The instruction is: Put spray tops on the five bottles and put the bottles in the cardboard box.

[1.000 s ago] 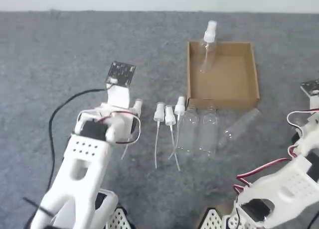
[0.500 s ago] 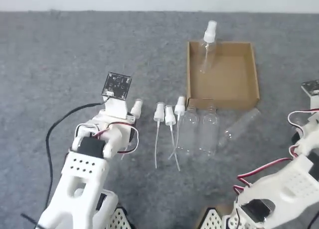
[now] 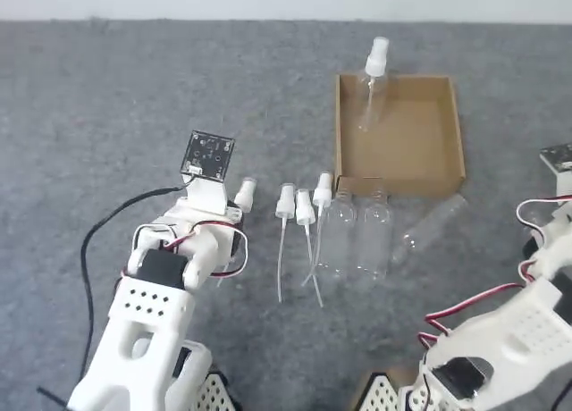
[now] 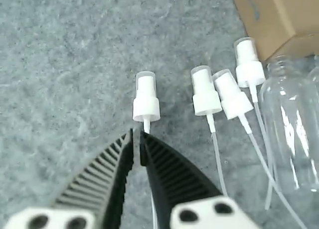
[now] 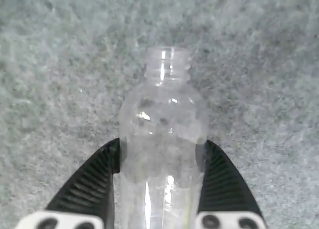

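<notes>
Robotics lab bench, printed robot arms (image 3: 152,313), grey felt tabletop (image 3: 89,89)

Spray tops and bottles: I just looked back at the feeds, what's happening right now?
The left gripper is closed on the thin tube of one spray top, which lies on the carpet beside three loose tops. The right gripper clamps a clear bottle that has no top. One capped bottle lies in the cardboard box, its top sticking out over the far wall. Three bare bottles lie in front of the box.
</notes>
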